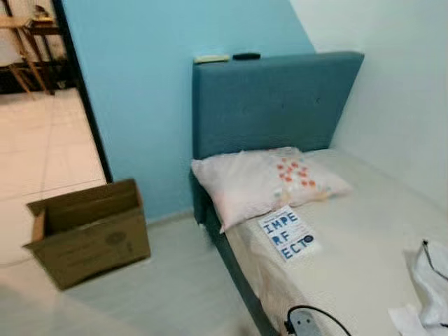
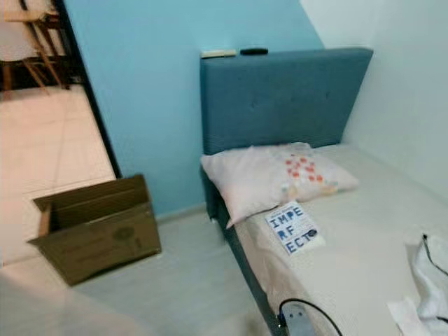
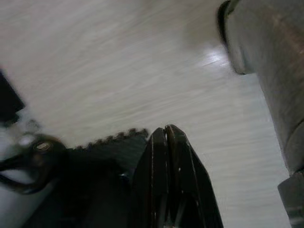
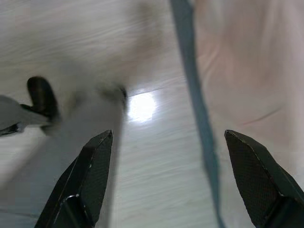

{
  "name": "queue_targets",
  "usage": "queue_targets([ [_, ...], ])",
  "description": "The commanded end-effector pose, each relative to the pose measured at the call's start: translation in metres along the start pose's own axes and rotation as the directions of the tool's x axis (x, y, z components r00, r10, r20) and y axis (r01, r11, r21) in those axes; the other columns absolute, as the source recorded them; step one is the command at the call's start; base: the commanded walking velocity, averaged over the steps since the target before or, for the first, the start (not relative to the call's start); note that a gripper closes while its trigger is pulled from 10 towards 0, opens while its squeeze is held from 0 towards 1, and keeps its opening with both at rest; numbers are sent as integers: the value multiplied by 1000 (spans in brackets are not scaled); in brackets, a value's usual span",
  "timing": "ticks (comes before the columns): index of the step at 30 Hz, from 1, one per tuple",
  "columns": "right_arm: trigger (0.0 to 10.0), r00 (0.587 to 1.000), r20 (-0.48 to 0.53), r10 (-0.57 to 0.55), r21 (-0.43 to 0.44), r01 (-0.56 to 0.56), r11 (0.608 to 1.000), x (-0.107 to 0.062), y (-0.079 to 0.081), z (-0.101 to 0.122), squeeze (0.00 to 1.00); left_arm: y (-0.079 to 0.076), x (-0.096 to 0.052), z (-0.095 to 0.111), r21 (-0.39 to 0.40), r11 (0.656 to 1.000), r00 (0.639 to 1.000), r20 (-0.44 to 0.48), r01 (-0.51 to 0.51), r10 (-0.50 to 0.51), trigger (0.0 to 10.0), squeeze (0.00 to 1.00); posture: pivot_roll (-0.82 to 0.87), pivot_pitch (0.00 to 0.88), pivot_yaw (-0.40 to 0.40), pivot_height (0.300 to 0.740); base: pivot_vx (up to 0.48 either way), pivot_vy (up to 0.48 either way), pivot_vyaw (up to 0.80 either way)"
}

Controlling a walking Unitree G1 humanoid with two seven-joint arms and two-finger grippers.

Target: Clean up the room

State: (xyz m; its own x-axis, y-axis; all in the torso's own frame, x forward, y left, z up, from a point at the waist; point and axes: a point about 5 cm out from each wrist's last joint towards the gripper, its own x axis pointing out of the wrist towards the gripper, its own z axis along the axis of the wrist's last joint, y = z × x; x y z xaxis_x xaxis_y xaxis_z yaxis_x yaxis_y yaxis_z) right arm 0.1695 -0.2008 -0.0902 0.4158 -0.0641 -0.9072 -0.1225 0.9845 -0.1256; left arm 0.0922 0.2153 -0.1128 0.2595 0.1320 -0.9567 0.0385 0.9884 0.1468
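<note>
Left end effector (image 3: 167, 142) closed, right end effector (image 4: 168, 156) apart; book (image 1: 289, 233) reads seemingly "IMPERFECT".

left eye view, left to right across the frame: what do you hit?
Cardboard box on the floor → pillow at the head of the bed → book on the mattress → white cloth at the right edge.
</note>
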Motion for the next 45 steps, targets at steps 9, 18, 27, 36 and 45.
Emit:
queue_targets([
  [9,10000,998,-28,-61,-1,61,998,-2,-16,-9,0,-13,-2,57,-3,997,975,209,72,-70,10000,0,8,0,-30,729,0,0,-752],
  [18,10000,996,-27,-82,-1,82,997,-2,-19,-7,0,-15,-2,57,-10,996,974,212,84,-80,10000,0,6,0,-32,729,0,0,-742],
  [27,10000,995,11,-103,60,102,993,-3,-27,2,0,-15,-2,58,-16,995,972,216,97,-91,10000,0,-3,0,-20,729,0,0,-742],
  [36,10000,994,52,-93,74,89,993,-2,-22,13,0,-14,-2,61,-16,995,971,223,96,-90,10000,0,-1,0,-18,729,0,0,-743],
  [45,10000,989,132,-63,90,51,995,-2,-16,33,0,-15,-3,64,-43,994,966,241,101,-88,10000,0,-1,0,-18,729,0,0,-661],
])
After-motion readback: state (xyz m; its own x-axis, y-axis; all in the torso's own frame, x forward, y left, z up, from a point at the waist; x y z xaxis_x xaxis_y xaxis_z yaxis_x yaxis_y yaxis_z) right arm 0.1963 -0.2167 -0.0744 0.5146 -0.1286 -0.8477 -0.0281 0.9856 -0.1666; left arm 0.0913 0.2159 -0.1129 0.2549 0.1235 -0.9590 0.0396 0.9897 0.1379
